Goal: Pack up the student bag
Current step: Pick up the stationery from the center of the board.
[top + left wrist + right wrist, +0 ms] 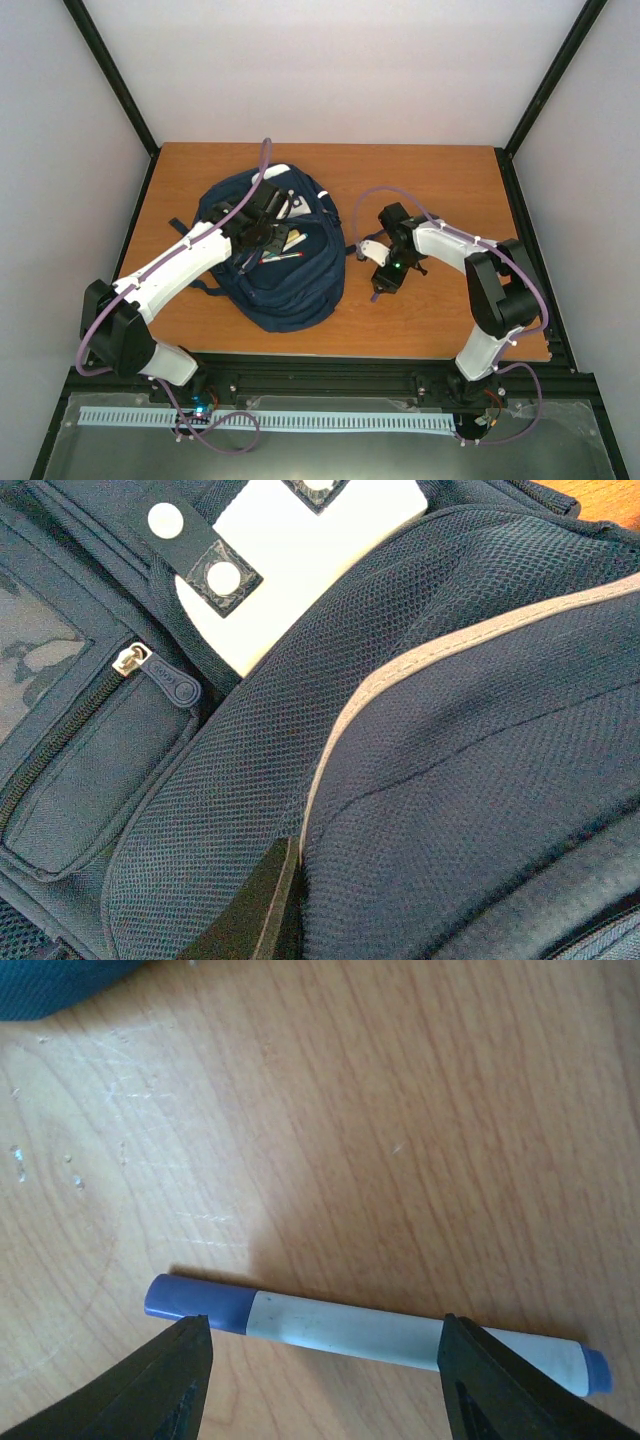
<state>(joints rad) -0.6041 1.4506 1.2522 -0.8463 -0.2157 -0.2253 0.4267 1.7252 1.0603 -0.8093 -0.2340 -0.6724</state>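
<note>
The navy student bag (285,270) lies open on the wooden table, left of centre. My left gripper (262,232) is down on its open top. In the left wrist view one dark finger (255,910) presses against a grey-piped mesh fold of the bag (450,760); the other finger is hidden under the fabric, so it looks shut on that fold. My right gripper (385,280) is open just above the table, right of the bag. A white marker with a blue cap (350,1325) lies flat just beyond its open gripper (325,1380), lengthwise across the gap and untouched.
Inside the bag I see a white flat item with black snap tabs (300,550), a zipped inner pocket (130,665) and a red pen (282,258). Bare table (430,180) extends behind and to the right. Black frame posts stand at the table's edges.
</note>
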